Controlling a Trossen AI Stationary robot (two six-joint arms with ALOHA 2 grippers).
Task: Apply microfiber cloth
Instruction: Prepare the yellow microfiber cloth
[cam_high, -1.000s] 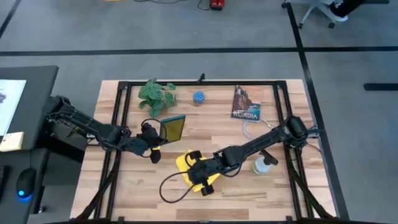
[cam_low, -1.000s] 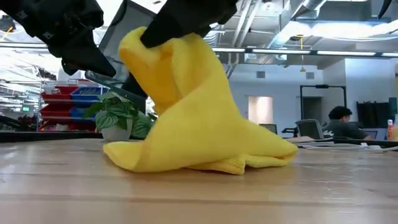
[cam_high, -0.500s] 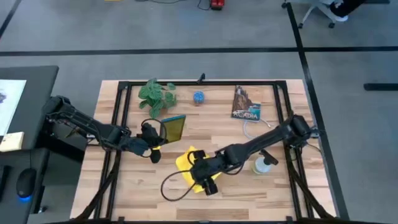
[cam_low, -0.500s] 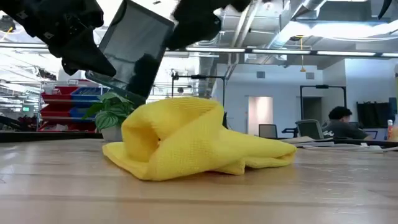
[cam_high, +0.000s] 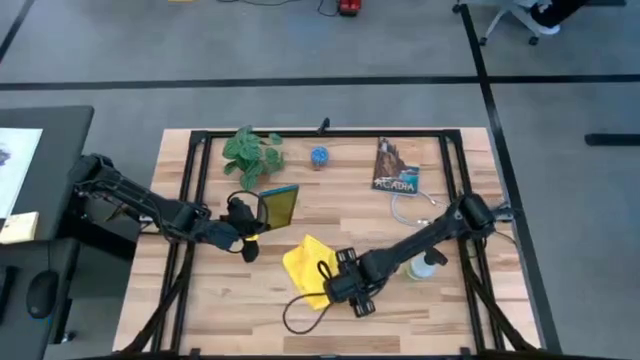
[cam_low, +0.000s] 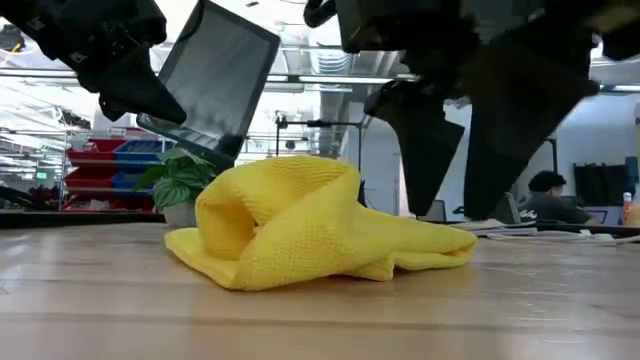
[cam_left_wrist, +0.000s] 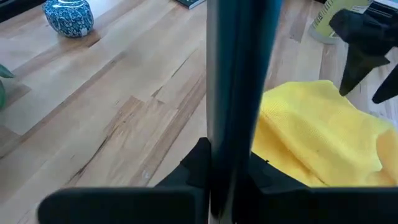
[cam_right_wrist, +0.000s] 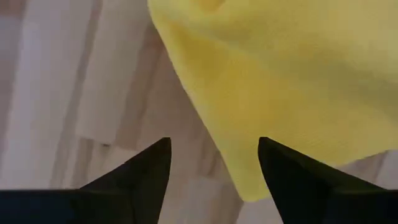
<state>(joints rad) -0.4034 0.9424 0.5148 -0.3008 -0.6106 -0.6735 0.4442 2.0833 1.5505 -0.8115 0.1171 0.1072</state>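
Observation:
The yellow microfiber cloth (cam_high: 306, 264) lies crumpled in a low heap (cam_low: 300, 225) on the wooden table, near its middle. My right gripper (cam_high: 352, 292) hovers open just off the cloth's near right edge; in its wrist view the cloth (cam_right_wrist: 280, 74) lies beyond the spread fingers (cam_right_wrist: 214, 177). My left gripper (cam_high: 246, 226) is shut on a dark tablet (cam_high: 279, 205), held up at the cloth's far left. The left wrist view shows the tablet edge-on (cam_left_wrist: 239, 93). My left gripper pinches the tablet by its lower left edge (cam_low: 185, 135) between its two fingers, coming level from the table's left. The tablet is lifted clear of the table and tilted (cam_low: 215, 80), its screen facing the cloth side.
A potted plant (cam_high: 250, 152), a blue patterned vase (cam_high: 319, 156) and a book (cam_high: 396, 166) stand along the far side. A spray bottle (cam_high: 421, 265) stands on the near side of the right arm. A black cable (cam_high: 300, 312) loops near the front edge.
My right gripper has let go of the cloth, which it held raised in a peak, and has gone toward the table's near right. The cloth's raised part has fallen into a low heap; its base has stayed where it was.

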